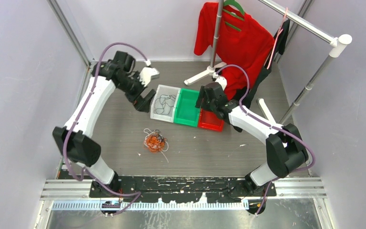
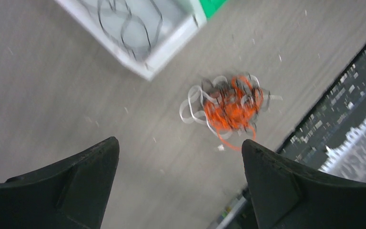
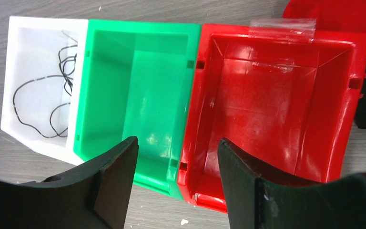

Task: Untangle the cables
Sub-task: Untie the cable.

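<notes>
Plenty of bare grey table [image 1: 124, 129] on the left and through the middle, wood-grained and flecked with small white scraps. The far right corner is crowded by a red shirt [image 1: 228, 38] on a rack and the rack's white tripod foot [image 1: 205, 72]. The cables [image 1: 155, 141] sit as a small knotted clump out on the open table, near the middle and well apart from the bins. It's mostly curly orange wire, with white loops spilling off the edges and some black threaded through. Three glossy plastic bins stand touching in a row. The white bin [image 3: 33, 33] holds one thin black cable [image 1: 164, 101] lying in loose loops. The green bin [image 3: 138, 43] beside it is empty, and so is the red bin [image 3: 267, 95], which has a strip of clear tape [image 3: 281, 24] on its far rim. The left gripper [image 2: 181, 145] hovers just beside the white bin's left edge, jaws spread wide, gripping nothing. The right gripper [image 3: 177, 145] hangs over the seam between green and red, fingers parted, also empty-handed.
</notes>
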Motion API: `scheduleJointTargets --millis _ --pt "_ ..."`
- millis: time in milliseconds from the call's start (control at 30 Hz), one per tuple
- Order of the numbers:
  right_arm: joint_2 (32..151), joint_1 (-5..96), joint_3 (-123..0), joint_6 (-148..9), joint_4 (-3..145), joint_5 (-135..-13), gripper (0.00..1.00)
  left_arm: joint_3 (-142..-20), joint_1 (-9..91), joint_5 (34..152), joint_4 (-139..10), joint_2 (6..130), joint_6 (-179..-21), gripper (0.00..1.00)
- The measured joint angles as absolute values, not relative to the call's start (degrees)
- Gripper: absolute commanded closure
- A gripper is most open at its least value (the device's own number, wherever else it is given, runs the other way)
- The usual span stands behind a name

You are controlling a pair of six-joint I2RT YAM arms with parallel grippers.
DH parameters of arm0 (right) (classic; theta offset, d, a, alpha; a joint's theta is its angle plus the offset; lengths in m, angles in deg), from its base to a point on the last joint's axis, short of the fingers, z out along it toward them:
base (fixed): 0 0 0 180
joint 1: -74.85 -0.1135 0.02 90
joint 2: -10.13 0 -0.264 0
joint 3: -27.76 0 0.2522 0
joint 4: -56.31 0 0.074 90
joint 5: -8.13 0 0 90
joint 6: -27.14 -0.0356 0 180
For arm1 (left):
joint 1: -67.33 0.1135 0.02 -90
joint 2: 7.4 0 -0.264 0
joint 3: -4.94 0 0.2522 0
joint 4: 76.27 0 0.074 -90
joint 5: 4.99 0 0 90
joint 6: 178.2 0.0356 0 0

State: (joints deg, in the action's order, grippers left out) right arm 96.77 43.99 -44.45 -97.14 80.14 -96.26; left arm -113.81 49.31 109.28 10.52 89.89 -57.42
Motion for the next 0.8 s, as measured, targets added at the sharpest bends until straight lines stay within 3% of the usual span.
scheduleJointTargets --millis 200,267,367,400,633,800 --pt "96.77 41.96 -44.45 -97.27 82.46 -97.16 0.3 -100.7 55.67 108.91 13.26 77.98 -58.73 0.01" --pt "96.77 41.57 -44.45 -97.71 83.0 -97.13 0.22 -97.81 56.21 108.21 13.04 75.99 -59.56 0.01" --pt "96.5 41.52 -43.91 -99.13 82.37 -96.7 0.01 -95.21 56.48 107.84 12.23 75.16 -61.16 0.01" --pt "95.83 41.55 -42.7 -99.74 80.73 -96.52 0.0 -94.34 56.54 107.73 11.53 75.14 -62.03 0.01" --pt "90.58 41.52 -36.26 -104.2 73.52 -94.6 0.0 -89.09 56.85 111.1 6.96 74.79 -65.16 0.0" --pt "90.69 38.31 -37.92 -102.25 72.91 -91.41 0.0 -84.76 56.41 117.09 5.85 73.8 -65.29 0.13"
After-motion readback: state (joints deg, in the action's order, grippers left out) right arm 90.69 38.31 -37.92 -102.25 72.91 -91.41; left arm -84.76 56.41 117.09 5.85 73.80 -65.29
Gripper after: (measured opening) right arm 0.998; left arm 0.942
